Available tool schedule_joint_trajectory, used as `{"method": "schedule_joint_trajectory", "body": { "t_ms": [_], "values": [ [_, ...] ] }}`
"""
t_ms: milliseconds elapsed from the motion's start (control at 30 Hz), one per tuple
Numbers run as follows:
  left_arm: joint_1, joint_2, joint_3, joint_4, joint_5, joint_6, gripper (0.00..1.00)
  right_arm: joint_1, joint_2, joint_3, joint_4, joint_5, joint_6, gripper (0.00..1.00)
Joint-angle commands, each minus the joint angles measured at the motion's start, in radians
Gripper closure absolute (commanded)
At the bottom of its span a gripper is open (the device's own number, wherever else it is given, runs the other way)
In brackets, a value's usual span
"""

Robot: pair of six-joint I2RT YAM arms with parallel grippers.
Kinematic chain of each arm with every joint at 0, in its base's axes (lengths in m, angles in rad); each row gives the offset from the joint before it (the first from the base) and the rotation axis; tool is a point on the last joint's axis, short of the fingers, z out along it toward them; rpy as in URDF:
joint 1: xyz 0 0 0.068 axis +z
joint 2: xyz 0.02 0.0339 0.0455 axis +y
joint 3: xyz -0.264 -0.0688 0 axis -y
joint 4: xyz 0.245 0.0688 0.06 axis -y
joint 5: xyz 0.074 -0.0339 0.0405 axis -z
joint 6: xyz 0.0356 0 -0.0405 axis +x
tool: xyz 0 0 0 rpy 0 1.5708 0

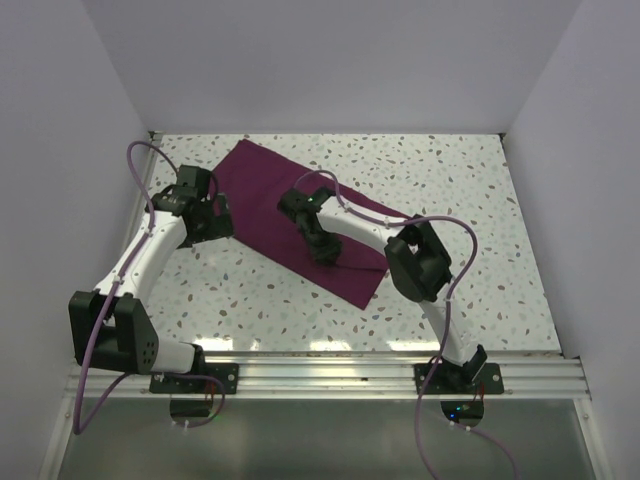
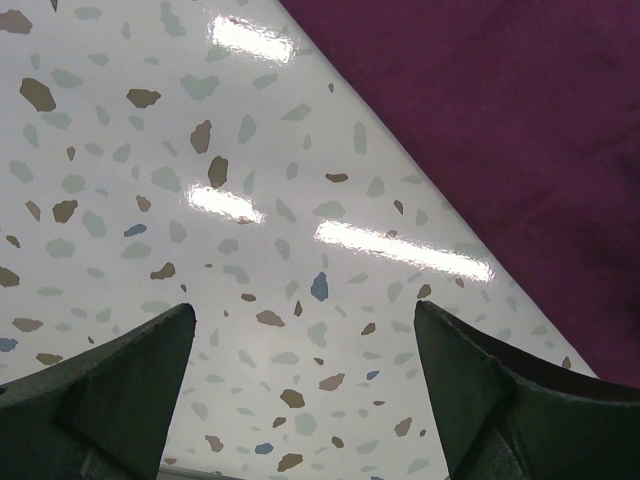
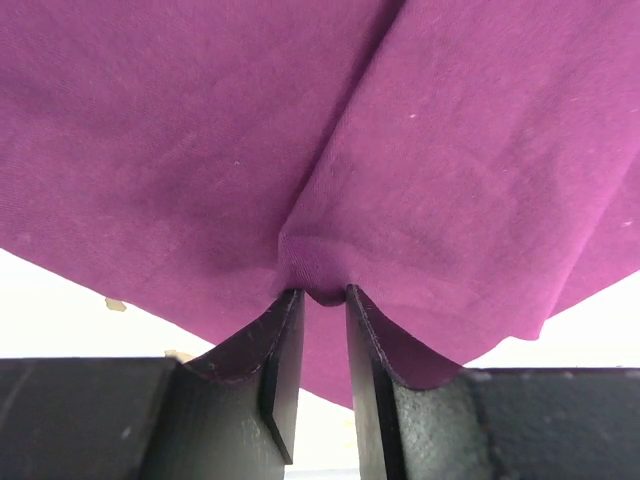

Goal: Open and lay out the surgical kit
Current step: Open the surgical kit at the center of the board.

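Observation:
The dark purple-maroon cloth wrap lies spread on the speckled table in the top view. My right gripper is shut on a pinched fold of the cloth near the wrap's front edge. My left gripper is open and empty, just off the cloth's left edge; in the left wrist view its fingers hover over bare tabletop with the cloth to the upper right. No steel tray or instruments are in view.
White walls close the table on the left, back and right. A metal rail runs along the near edge by the arm bases. The speckled tabletop extends right of the cloth.

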Motion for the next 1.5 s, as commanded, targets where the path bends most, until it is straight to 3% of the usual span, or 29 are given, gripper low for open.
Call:
{"method": "schedule_joint_trajectory", "body": {
  "t_ms": [0, 67, 233, 533, 867, 1067, 1200, 1467],
  "values": [
    [-0.002, -0.022, 0.01, 0.006, -0.002, 0.002, 0.05, -0.001, 0.013, 0.056, -0.017, 0.04, 0.007, 0.73],
    [-0.002, -0.022, 0.008, 0.007, -0.001, 0.002, 0.06, -0.001, 0.027, 0.079, -0.022, 0.039, 0.001, 0.76],
    [-0.002, -0.023, 0.021, -0.002, -0.005, 0.004, 0.06, 0.0, 0.062, 0.086, -0.017, 0.03, -0.007, 1.0],
    [-0.002, -0.077, 0.09, -0.065, -0.028, 0.008, 0.06, -0.001, 0.006, 0.088, -0.007, 0.045, -0.025, 1.0],
    [-0.002, -0.206, 0.272, -0.258, -0.064, -0.094, 0.04, 0.054, -0.243, 0.045, -0.028, -0.036, -0.01, 1.0],
    [-0.004, -0.284, 0.363, -0.37, -0.12, -0.142, 0.03, 0.186, -0.363, 0.007, -0.028, -0.136, -0.004, 1.0],
    [-0.002, -0.298, 0.432, -0.453, -0.143, -0.188, 0.04, 0.365, -0.468, -0.071, 0.005, -0.223, 0.001, 1.0],
    [-0.002, -0.425, 0.438, -0.477, -0.122, -0.246, 0.03, 0.653, -0.709, -0.479, 0.134, -0.34, 0.102, 1.0]
  ]
}}
